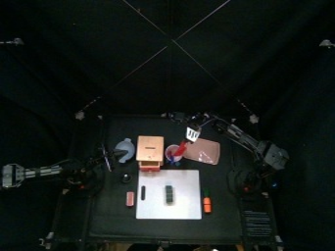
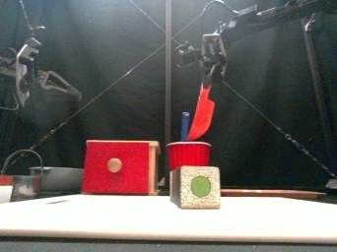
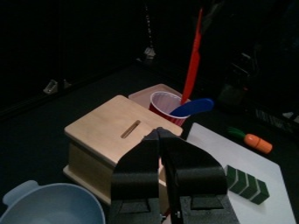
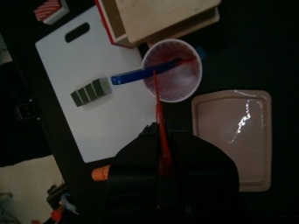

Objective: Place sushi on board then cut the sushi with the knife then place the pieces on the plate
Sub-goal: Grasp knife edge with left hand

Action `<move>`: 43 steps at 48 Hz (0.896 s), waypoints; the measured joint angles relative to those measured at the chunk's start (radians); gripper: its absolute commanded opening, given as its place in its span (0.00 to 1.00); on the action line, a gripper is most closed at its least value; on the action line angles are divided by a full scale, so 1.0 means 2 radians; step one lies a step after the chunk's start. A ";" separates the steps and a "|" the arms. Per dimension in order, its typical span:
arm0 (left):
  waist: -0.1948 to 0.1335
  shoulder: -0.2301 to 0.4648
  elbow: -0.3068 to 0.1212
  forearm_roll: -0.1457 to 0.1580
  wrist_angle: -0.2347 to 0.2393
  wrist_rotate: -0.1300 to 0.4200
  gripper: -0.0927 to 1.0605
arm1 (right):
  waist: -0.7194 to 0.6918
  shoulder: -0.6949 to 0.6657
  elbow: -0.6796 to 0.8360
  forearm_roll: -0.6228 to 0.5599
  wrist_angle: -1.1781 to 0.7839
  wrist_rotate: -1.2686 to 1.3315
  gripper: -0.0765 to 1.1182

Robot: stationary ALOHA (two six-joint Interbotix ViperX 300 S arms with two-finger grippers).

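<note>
Holding the blue knife [image 2: 186,126], red cup [image 2: 188,156] sits under right tool [image 2: 211,71], clamped on red knife [image 2: 202,113]. Left tool [image 3: 162,144] closed, empty.

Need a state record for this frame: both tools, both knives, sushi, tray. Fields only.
right tool: shut on red knife, above cup
red knife: hangs blade down, tip at the cup's mouth
blue knife: in cup
sushi: on board, blocks together
tray: beside cup, no sushi on it
left tool: shut, holds nothing, at table's left
</note>
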 measured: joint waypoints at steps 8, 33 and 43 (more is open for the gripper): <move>0.000 0.001 -0.007 0.012 0.000 0.000 0.37 | 0.015 -0.079 0.068 0.006 -0.098 -0.008 0.38; -0.054 0.026 -0.037 0.058 0.000 -0.001 0.37 | 0.212 -0.212 0.339 0.002 -0.509 -0.008 0.37; -0.130 0.083 -0.071 0.086 -0.001 0.000 0.42 | 0.299 -0.201 0.414 -0.063 -0.680 -0.002 0.37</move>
